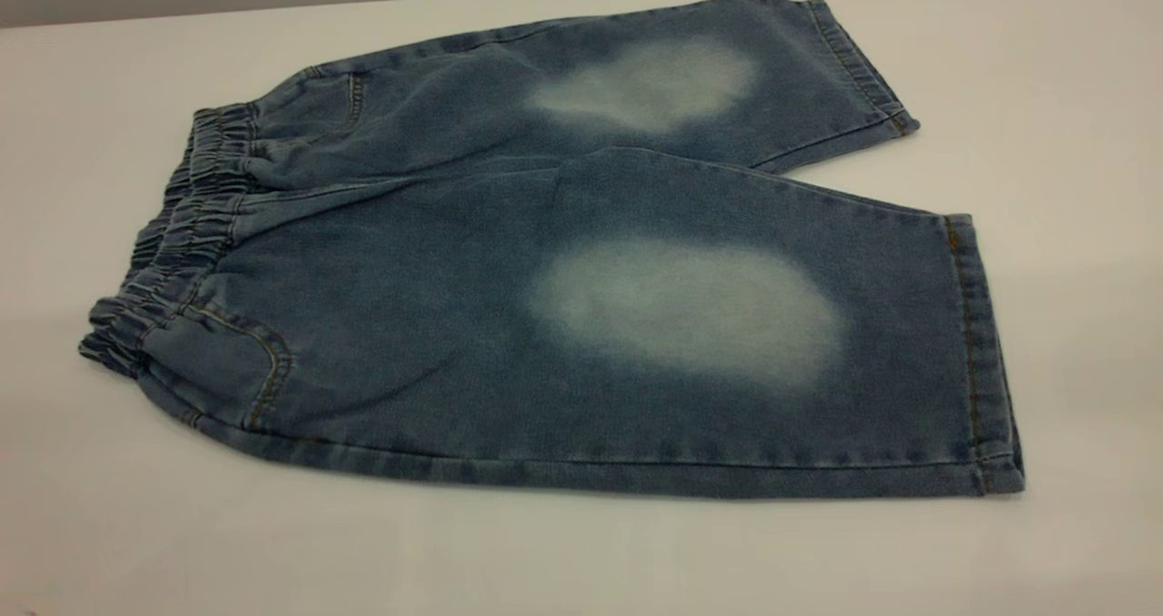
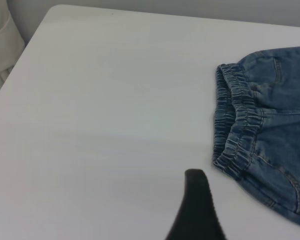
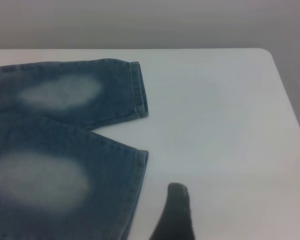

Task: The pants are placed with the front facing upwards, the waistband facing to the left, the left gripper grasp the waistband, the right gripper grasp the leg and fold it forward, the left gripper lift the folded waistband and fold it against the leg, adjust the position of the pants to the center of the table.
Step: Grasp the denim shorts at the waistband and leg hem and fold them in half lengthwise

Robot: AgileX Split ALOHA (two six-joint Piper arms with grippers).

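The pants [image 1: 581,262] lie flat and spread out on the table [image 1: 136,525]; they look soft and floppy, so they should bend easily, and the bunchy waistband [image 1: 168,239] and the hem of the leg [image 1: 986,352] look best to grab. The left gripper [image 2: 196,210] is near the waistband, not touching. The right gripper [image 3: 174,212] is just beside the leg hem, and I cannot tell if either is spread or pressed together.

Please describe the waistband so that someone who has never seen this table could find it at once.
On the white table lie blue denim pants, spread flat. Follow them to their left end, away from the two leg hems: the waistband is there. It alone is gathered into ruffles; the rest is smooth cloth.
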